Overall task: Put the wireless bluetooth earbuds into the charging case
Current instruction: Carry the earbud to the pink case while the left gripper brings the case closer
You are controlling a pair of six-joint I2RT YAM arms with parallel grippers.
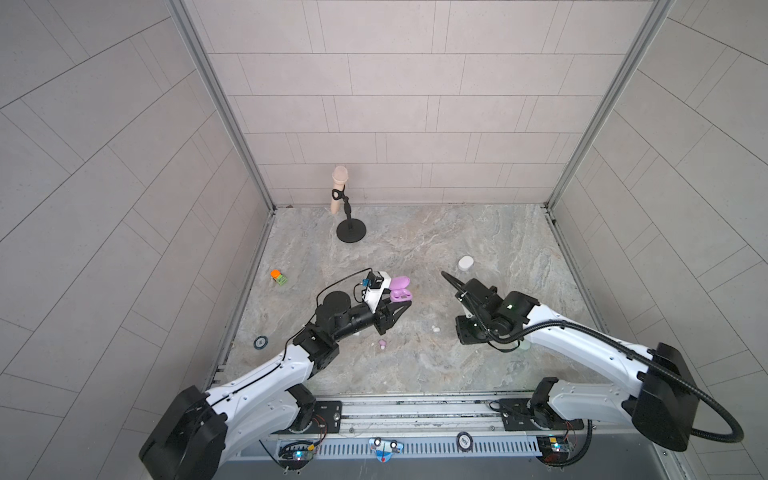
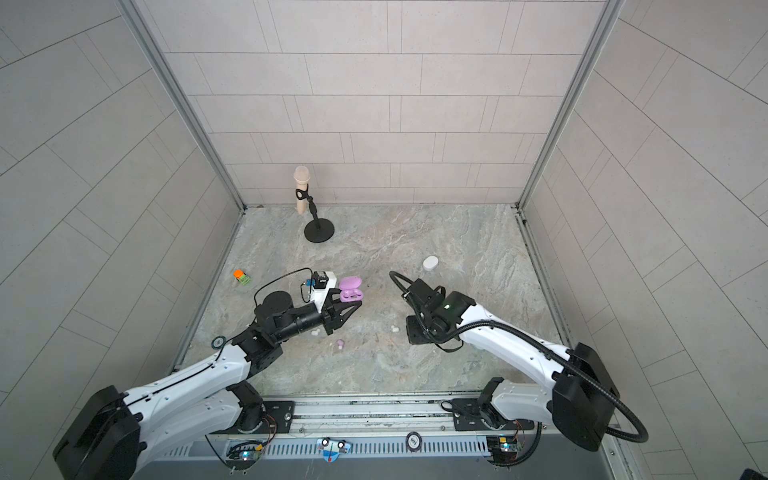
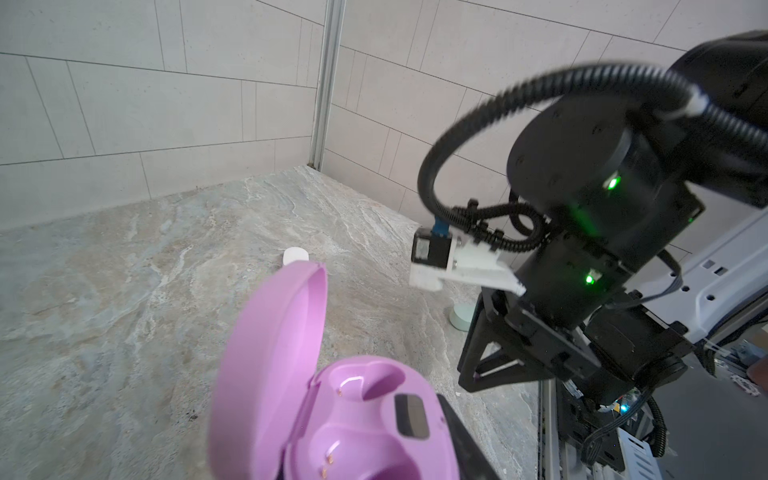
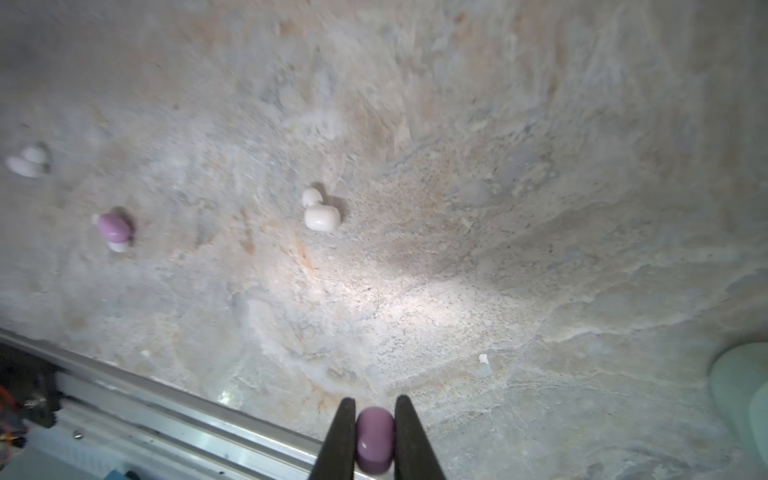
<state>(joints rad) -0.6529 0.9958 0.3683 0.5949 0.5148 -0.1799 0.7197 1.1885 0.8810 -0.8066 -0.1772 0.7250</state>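
Note:
My left gripper (image 1: 405, 302) is shut on the base of a lilac charging case (image 1: 401, 294), held above the table with its lid open. In the left wrist view the case (image 3: 365, 415) shows two empty wells. My right gripper (image 4: 375, 403) is shut on a lilac earbud (image 4: 375, 440), pointing down over the table's front right, away from the case. On the table lie a white earbud (image 1: 435, 328), a lilac earbud (image 1: 382, 343) and another white earbud (image 2: 316, 332) beside the left arm. The right wrist view shows these as white (image 4: 319, 212), lilac (image 4: 114, 228) and white (image 4: 27, 162).
A closed white case (image 1: 465, 263) lies at the right rear. A mint-green case (image 4: 744, 395) sits by the right arm. A microphone on a black stand (image 1: 347, 208) is at the back. An orange-green toy (image 1: 278, 277) and a dark ring (image 1: 260, 342) lie at the left.

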